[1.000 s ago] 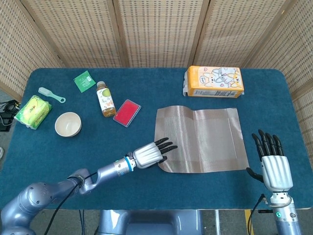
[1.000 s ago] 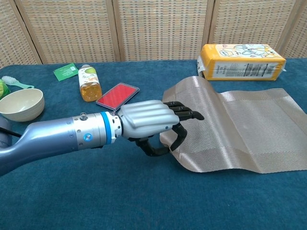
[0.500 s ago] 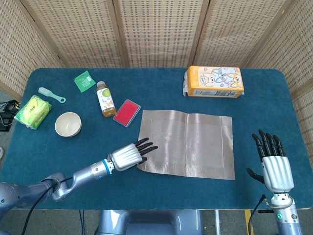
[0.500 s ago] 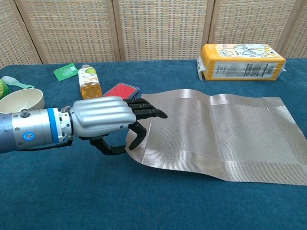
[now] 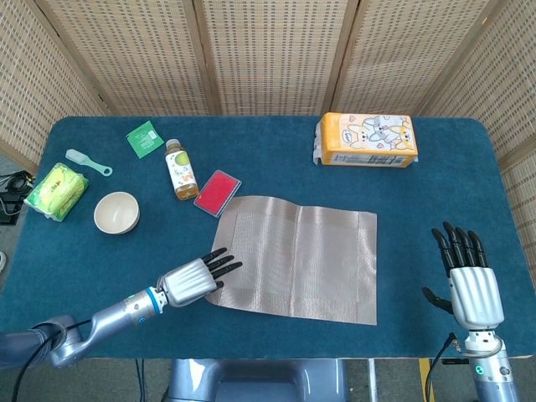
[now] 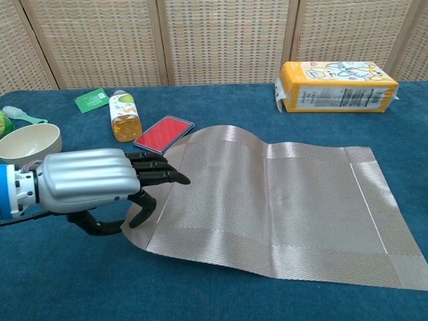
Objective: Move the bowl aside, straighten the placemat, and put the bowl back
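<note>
The left hand (image 6: 93,184) pinches the placemat's (image 5: 297,255) near-left corner, fingers (image 6: 157,175) on top and thumb apparently tucked beneath, so straightening is the step in hand. Next it should square the mat, let go, then fetch the bowl (image 5: 115,212), well off to the fingers' left. The right hand (image 5: 471,283) waits open, empty. Beyond the fingers a red case (image 5: 218,193) touches the mat's far edge, with a bottle (image 5: 177,170) just behind.

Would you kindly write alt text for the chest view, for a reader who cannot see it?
The left hand pinches the near-left corner of a tan placemat on a blue table. A cream bowl, juice bottle and red case sit behind.
</note>
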